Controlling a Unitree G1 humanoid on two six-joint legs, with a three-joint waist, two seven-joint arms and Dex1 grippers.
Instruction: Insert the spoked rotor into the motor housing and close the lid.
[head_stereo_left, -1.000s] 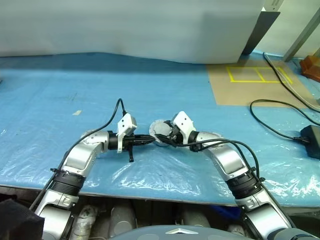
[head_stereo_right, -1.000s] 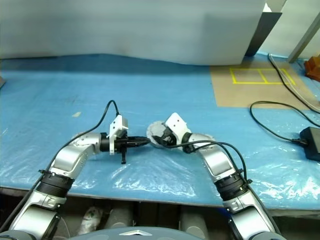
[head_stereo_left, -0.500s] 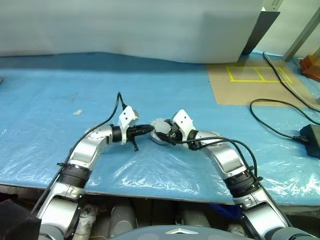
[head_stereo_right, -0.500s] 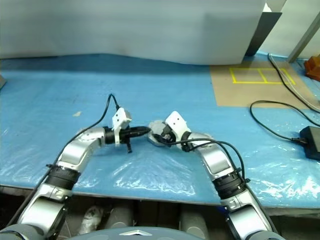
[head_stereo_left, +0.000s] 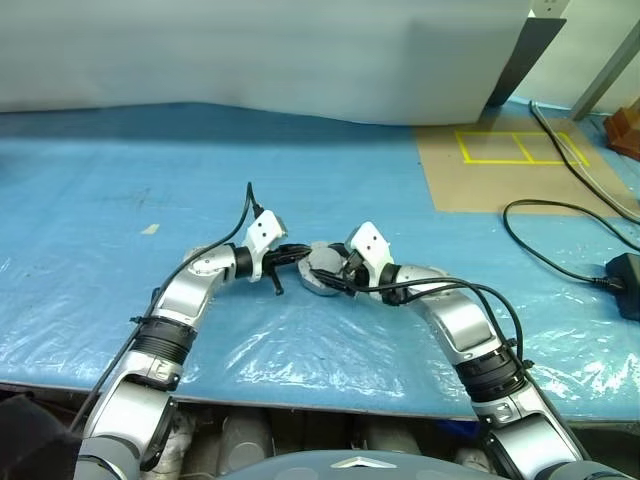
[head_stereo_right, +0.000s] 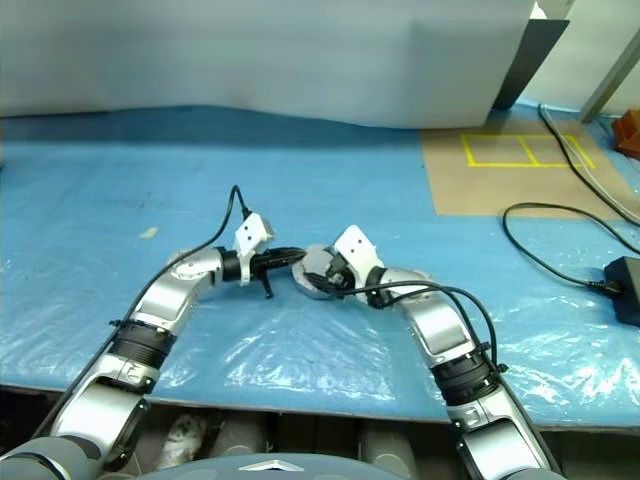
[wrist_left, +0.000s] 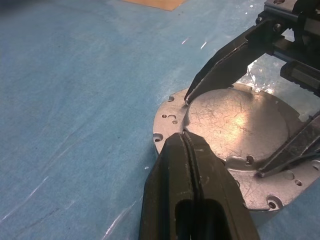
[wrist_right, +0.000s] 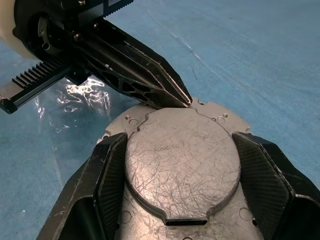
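Both end effectors (head_stereo_left: 303, 252) (wrist_right: 175, 165) at lid (wrist_right: 181, 160)

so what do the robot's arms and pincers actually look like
Both arms are brushed silver tubes with black ribbed rings at the joints. Each wrist carries a small white camera block fed by a loose black cable. The left pincer and right pincer each have two tapered black fingers, with ribbed inner pads and a toothed rack at the base.

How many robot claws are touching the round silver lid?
2: the right end effector straddles the lid, and the shut left end effector tips its edge.
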